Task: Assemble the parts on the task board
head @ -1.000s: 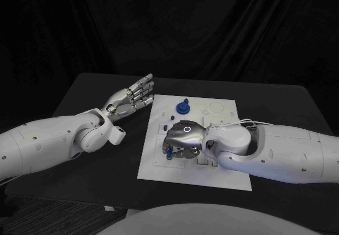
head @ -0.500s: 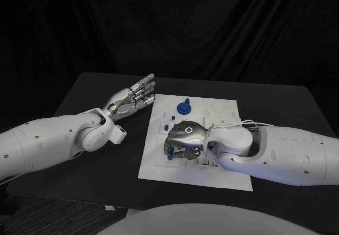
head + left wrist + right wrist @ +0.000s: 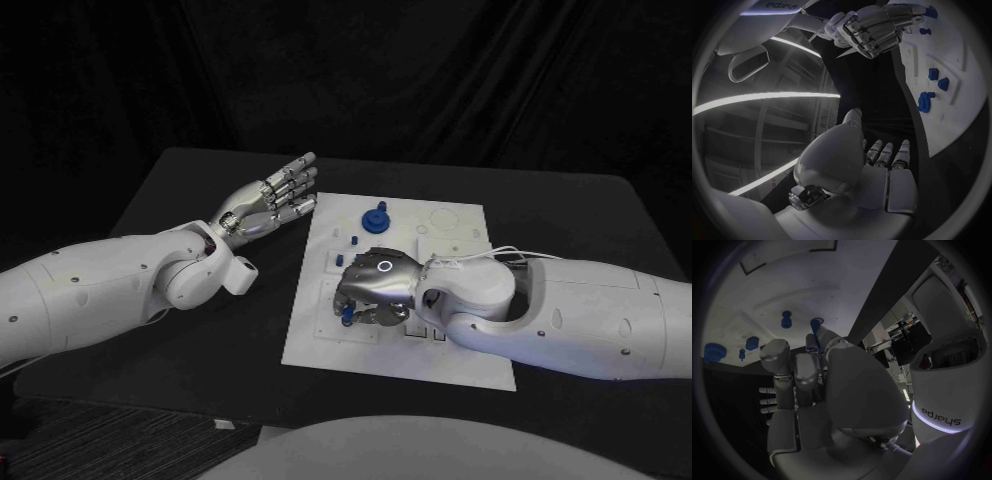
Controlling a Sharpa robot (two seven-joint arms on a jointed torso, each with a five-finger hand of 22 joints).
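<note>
While right hand [image 3: 372, 285] pinches blue peg [image 3: 815, 341] | left hand [image 3: 270, 201] spread, holding nothing

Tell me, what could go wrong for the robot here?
The right hand pinches a thin blue part low over the board; it might slip or tilt. Its fingers hide the spot in the head view, so aiming is hard. The other blue parts nearby could get bumped.

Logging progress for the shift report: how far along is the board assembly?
Early to midway. A blue gear-like part already stands on the task board. The right hand grips a blue peg over the board. Several small blue parts lie loose; the left hand hovers open beside the board.
</note>
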